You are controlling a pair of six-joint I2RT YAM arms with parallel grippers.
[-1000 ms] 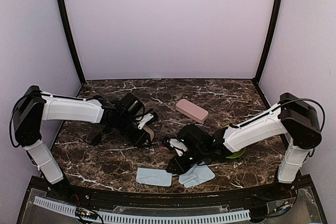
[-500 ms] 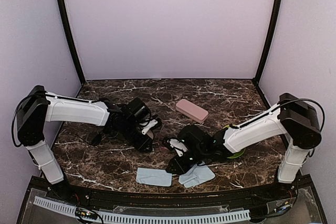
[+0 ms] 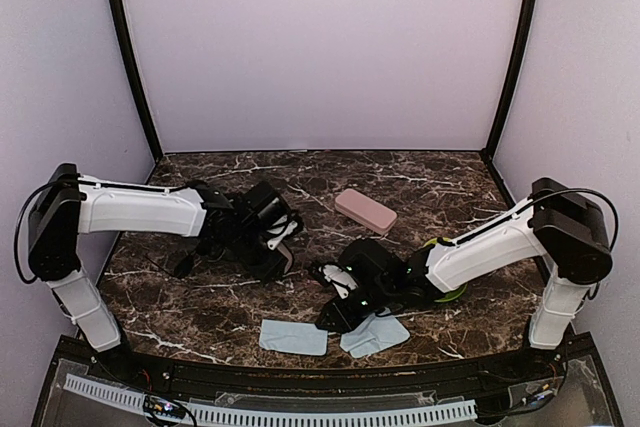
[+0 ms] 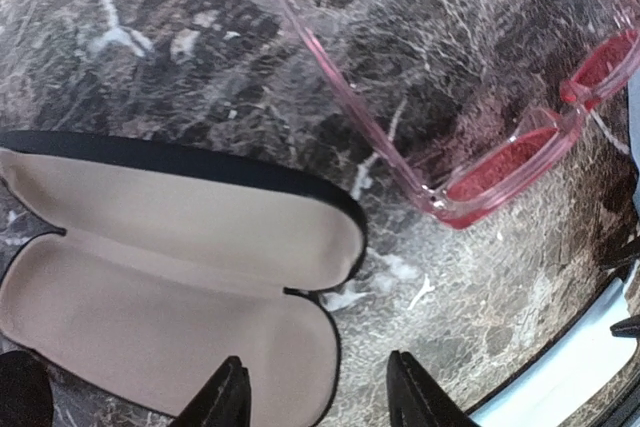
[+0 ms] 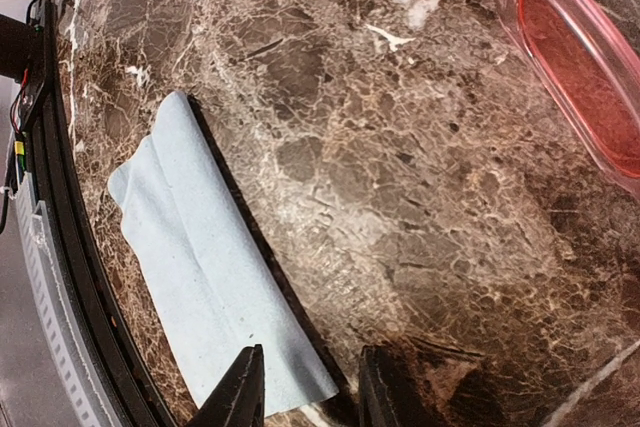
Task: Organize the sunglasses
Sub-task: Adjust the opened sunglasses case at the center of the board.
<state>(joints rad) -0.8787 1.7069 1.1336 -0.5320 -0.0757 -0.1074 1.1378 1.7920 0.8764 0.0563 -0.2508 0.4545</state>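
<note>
The translucent red-pink sunglasses [image 4: 487, 175] lie on the marble, unfolded, past the open end of a black hard case [image 4: 170, 277] with a beige lining. My left gripper [image 4: 318, 399] hovers open over that case's right end, and its jaws hold nothing. In the right wrist view one pink lens [image 5: 578, 55] shows at the upper right. My right gripper [image 5: 308, 392] is low over the table, open, with the corner of a light blue cloth [image 5: 200, 267] lying flat between its fingertips. In the top view the left gripper [image 3: 280, 242] and the right gripper [image 3: 335, 299] face each other mid-table.
A shut pink case [image 3: 364, 209] lies behind the grippers. Two light blue cloths [image 3: 293, 337] [image 3: 375, 335] sit by the table's front edge [image 3: 320, 365]. A green object [image 3: 452, 293] peeks out under the right arm. Dark posts stand at the back corners.
My left gripper has shifted a little to the left and back over the open black case, and its jaws have spread slightly. The right arm has stayed put.
</note>
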